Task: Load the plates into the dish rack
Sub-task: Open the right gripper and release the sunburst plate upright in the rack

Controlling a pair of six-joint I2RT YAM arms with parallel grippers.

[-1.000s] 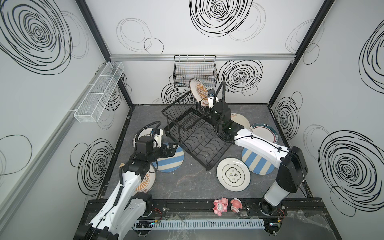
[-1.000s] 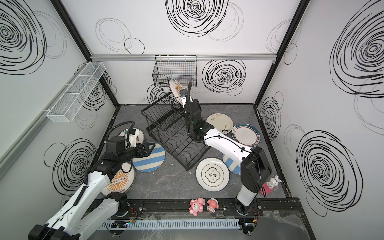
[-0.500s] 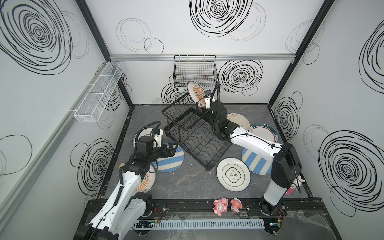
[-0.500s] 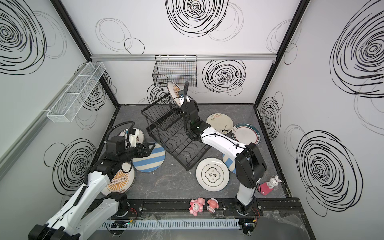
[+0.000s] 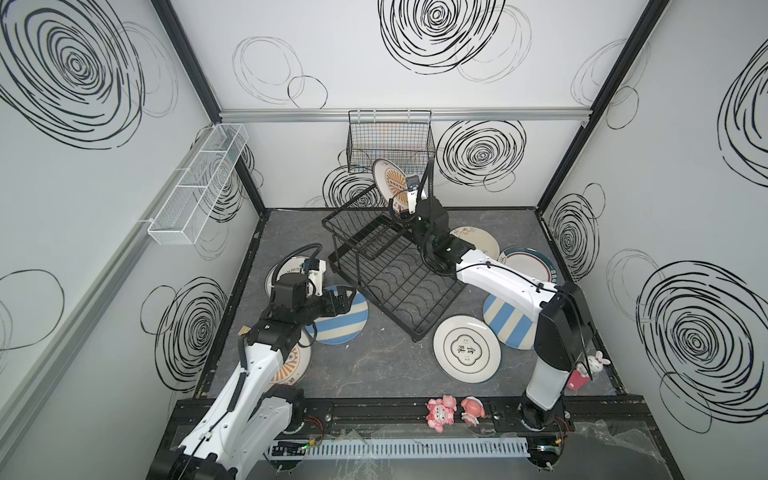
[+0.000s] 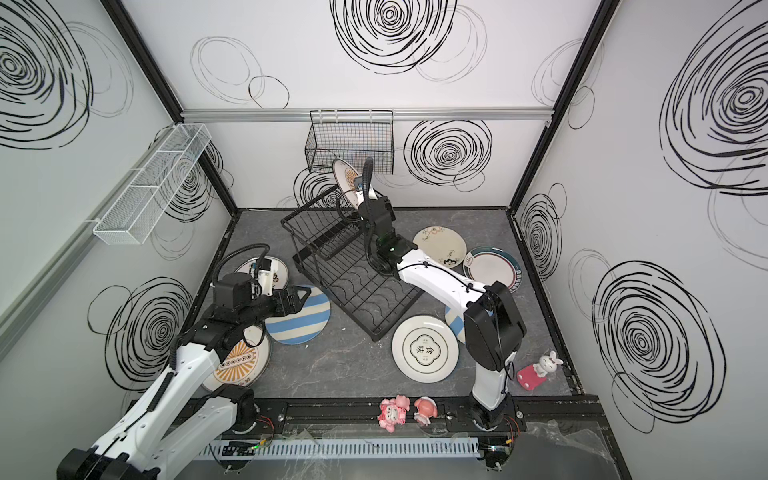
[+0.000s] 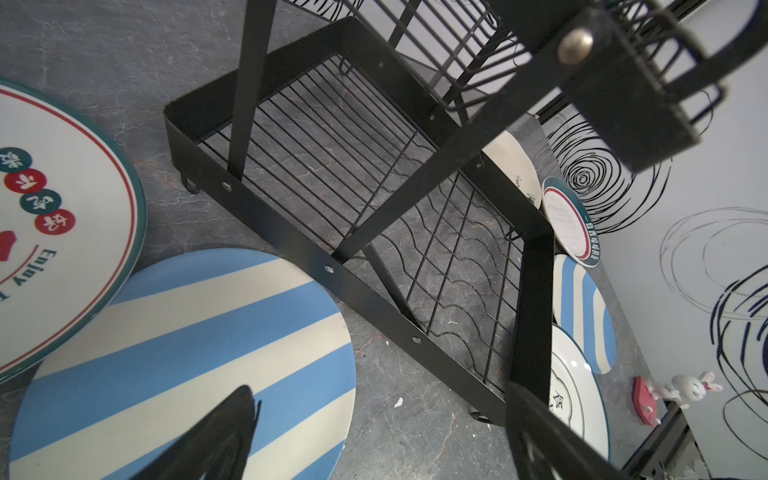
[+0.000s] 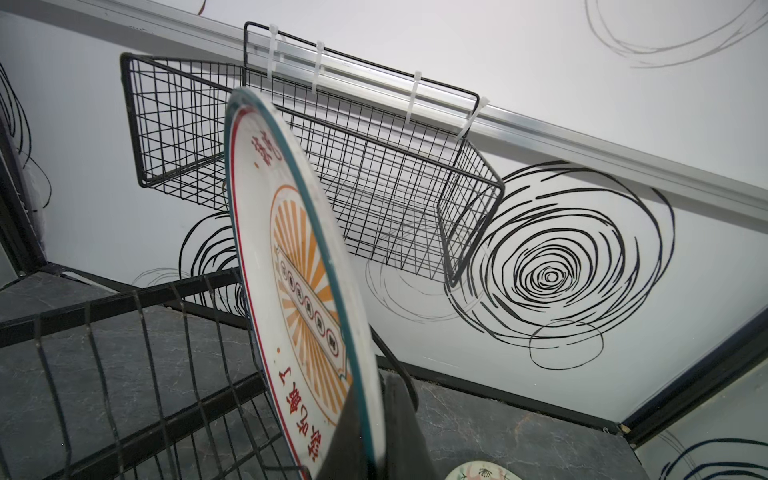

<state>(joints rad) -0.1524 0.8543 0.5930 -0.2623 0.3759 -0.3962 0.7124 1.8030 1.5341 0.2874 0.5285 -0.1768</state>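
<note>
Against the view from one second ago, I see that the right arm has swung toward the left of both top views, taking the right gripper [image 8: 376,438] and its load with it. The left arm has not moved.

Right jaws: closed on the lower rim of the orange sunburst plate [image 5: 388,181]. The plate stands on edge, tilted slightly off vertical. Its printed face is turned toward the left arm's side, and its top rim points up toward the black wall basket [image 5: 390,143]. It is held above the far end of the dish rack [image 5: 399,286], just beside the raised upper basket.

Left gripper [image 5: 344,300]: jaws open, holding nothing. It hovers over the striped plate [image 5: 338,322], which lies flat on the table [image 5: 374,365] just beside the rack.
</note>
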